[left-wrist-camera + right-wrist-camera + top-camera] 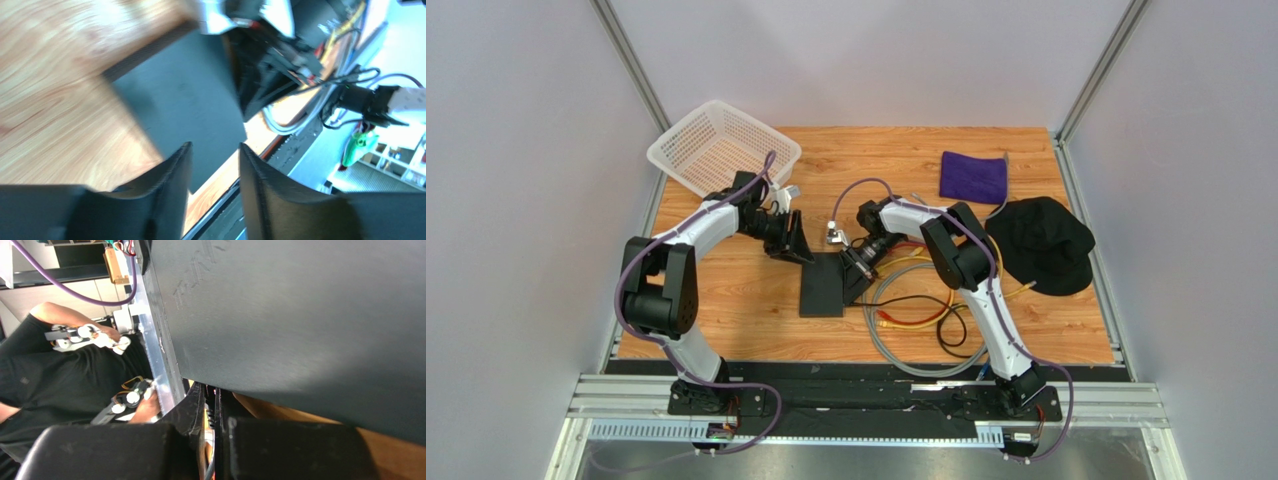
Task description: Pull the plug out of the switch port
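The switch (823,285) is a flat matte-black box lying mid-table. My left gripper (791,242) hovers over its far-left corner. In the left wrist view, which is blurred, the gripper (215,165) is open and empty, with the switch (185,105) beyond the fingers. My right gripper (858,265) is at the switch's right long edge. In the right wrist view it (211,390) is shut on a thin plug (209,415) with a black cable trailing back, its tips right under the switch's edge (300,315). The port itself is hidden.
Grey, yellow, black and red cables (921,310) coil on the wood right of the switch. A black cap (1041,243) and a purple cloth (974,177) lie at the far right. A white basket (723,145) stands at the far left.
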Robot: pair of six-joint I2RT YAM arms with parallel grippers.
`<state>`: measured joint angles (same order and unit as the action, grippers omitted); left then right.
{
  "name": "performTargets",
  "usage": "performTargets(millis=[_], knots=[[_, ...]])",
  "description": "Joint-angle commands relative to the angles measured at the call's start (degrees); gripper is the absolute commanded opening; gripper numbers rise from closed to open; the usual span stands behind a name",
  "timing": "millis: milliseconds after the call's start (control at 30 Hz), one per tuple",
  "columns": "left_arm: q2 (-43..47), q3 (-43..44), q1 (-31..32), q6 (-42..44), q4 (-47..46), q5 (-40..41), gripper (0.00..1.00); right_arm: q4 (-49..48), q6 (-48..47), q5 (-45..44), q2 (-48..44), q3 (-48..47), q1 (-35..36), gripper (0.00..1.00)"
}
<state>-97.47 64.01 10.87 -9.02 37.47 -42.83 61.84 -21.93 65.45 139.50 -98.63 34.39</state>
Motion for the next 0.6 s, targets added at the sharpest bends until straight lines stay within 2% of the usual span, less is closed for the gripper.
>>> performTargets(millis=[0,133,267,367,567], knots=[[-0.4,-1.6,2.2,0.1,-3.5,-5.9,0.37,2.2,-3.4,-16.8,7.3,-7.4,0.0,0.0],[-3.3,-1.6,3.1,-1.4,-4.6,-5.0,0.2,4.9,-3.8,-17.6,10.0,-12.2,0.0,0.0],[-6.0,-1.3,3.1,-3.1,-4.0,-1.2,0.13,5.2,-3.8,-17.2,10.3,-13.3,0.1,0.0],[-8.6,-0.9,3.1,-4.5,-3.3,2.0,0.02,5.2,-3.6,-16.8,10.6,-13.3,-0.1,0.0],[-14.2,1.3,3.1,-5.0,-0.8,7.9,0.0,5.0,-2.8,-16.6,10.4,-11.2,-0.2,0.0]])
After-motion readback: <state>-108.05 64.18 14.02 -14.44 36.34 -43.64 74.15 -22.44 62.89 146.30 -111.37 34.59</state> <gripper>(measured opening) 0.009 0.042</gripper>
